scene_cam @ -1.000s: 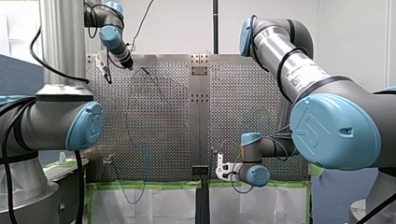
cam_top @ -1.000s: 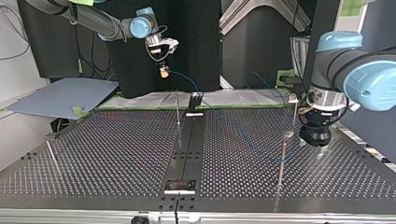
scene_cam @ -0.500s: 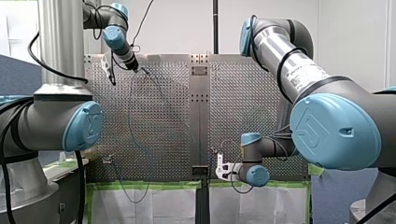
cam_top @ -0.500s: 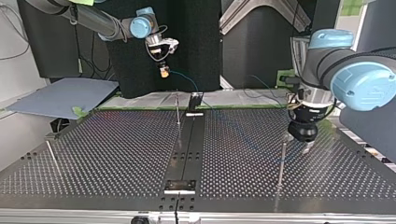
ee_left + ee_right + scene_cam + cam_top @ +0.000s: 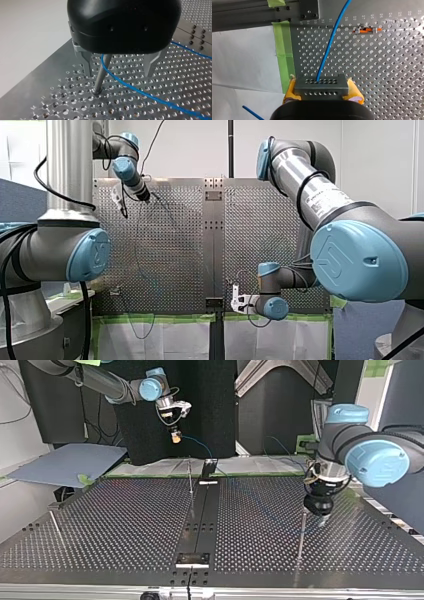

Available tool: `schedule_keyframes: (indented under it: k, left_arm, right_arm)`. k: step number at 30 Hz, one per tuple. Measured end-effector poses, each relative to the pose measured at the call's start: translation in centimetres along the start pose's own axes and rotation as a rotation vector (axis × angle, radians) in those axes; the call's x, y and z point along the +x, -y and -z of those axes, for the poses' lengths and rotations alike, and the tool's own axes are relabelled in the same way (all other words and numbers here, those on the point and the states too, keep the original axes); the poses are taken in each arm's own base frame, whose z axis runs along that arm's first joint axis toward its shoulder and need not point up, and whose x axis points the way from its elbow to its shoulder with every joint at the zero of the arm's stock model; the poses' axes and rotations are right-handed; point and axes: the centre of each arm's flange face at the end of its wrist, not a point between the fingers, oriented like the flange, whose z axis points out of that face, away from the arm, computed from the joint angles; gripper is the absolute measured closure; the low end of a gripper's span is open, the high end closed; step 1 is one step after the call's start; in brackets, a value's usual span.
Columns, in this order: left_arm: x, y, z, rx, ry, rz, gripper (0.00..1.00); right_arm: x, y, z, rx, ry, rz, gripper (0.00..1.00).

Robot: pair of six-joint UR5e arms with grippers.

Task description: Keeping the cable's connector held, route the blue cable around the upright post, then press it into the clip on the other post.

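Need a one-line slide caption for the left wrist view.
Left end effector, fingers open, straddles the upright post, blue cable passing beside it on the perforated table.

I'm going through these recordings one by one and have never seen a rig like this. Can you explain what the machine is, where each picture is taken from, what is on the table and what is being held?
These are two robot arms working over a perforated metal table. The front view looks from behind the arms. The top view faces them from across the table, so the sides swap. The other two pictures come from cameras on the wrists. My right gripper, with yellow pads, is shut on a grey connector, from which the blue cable leads out. My left gripper, black with metal fingers, is open and holds nothing. Its fingers stand either side of a thin upright post, with the cable passing close beside it.
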Motion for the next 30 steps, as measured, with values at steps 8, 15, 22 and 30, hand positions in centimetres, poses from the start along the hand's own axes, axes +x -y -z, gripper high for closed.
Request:
schedule_keyframes:
  k: [8, 15, 22, 30]
  left_arm:
    - [-1.3, -1.3, -1.3, 0.010, 0.072, 0.057, 0.00]
    - [-2.6, -4.3, -2.5, -0.045, 0.113, 0.052, 0.00]
    - [-3.6, -5.1, -3.3, -0.009, 0.150, 0.070, 0.00]
    - [-4.2, -4.5, -4.0, 0.082, 0.180, 0.095, 0.00]
  right_arm:
    - [0.0, 0.0, 0.0, 0.000, 0.002, 0.004, 1.00]
    - [-0.1, 0.0, 0.1, -0.001, 0.007, 0.007, 1.00]
    - [-0.1, 0.0, 0.1, -0.001, 0.012, 0.009, 1.00]
    - [-0.2, 0.0, 0.3, -0.005, 0.025, 0.015, 1.00]
